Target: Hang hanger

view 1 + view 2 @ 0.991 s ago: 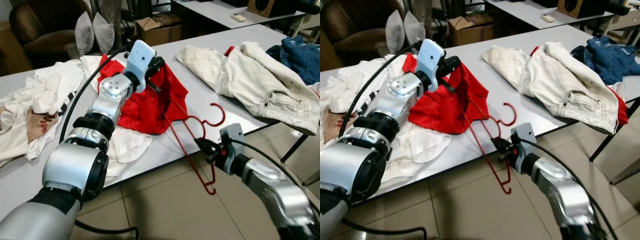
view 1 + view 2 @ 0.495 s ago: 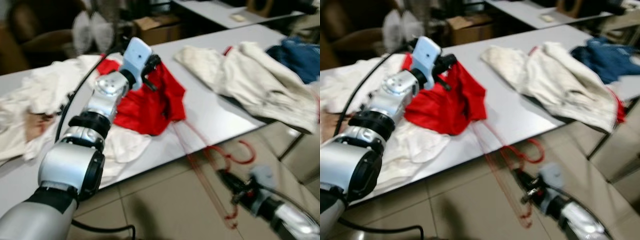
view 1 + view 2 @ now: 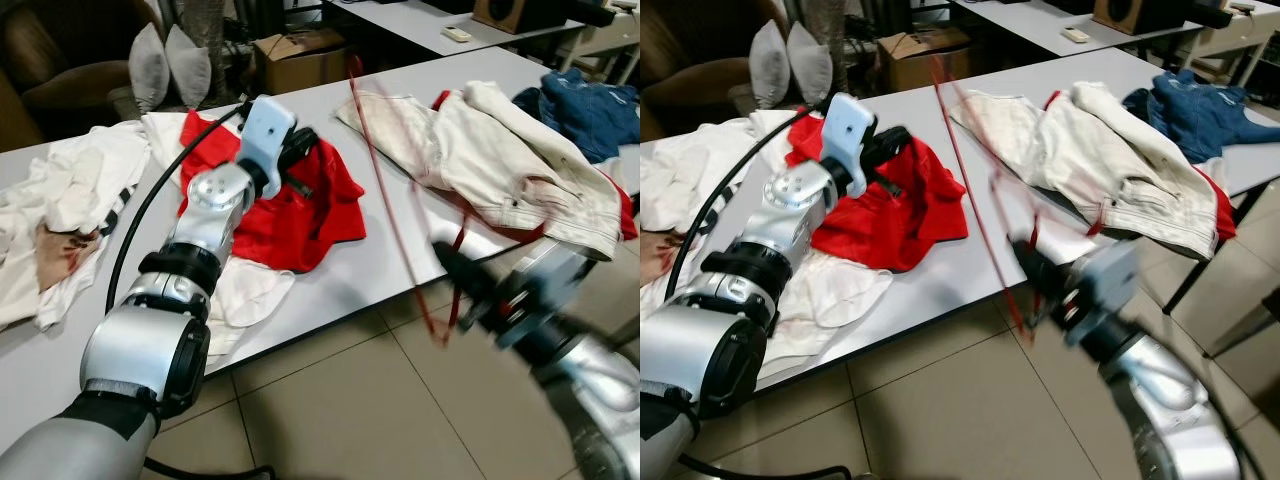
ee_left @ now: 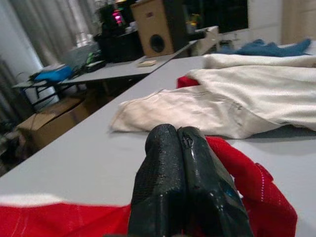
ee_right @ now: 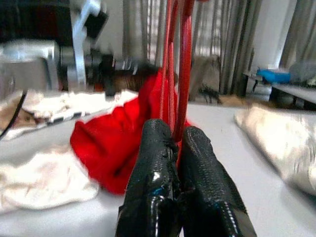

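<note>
A thin red wire hanger (image 3: pixel 385 190) stands tilted and blurred over the table's front edge. My right gripper (image 3: pixel 452 272) is shut on its lower part; in the right wrist view the fingers (image 5: pixel 158 177) pinch the red wire (image 5: pixel 178 74). On the grey table (image 3: pixel 335 275) lies a red garment (image 3: pixel 300 215). My left gripper (image 3: pixel 298 150) rests at its top edge, fingers (image 4: pixel 177 187) pressed together with red cloth (image 4: pixel 247 197) bunched around them. The hanger is free of the garment.
A cream jacket (image 3: pixel 500 160) and blue denim (image 3: pixel 590 105) lie on the table's right side. White clothes (image 3: pixel 70 200) cover its left. A cardboard box (image 3: pixel 300 55) and grey cushions (image 3: pixel 165 65) stand behind. Tiled floor (image 3: pixel 330 410) lies in front.
The right gripper has swung the hanger down off the table edge and out of the red garment, then lifted it up over the table. The left gripper stays on the garment.
</note>
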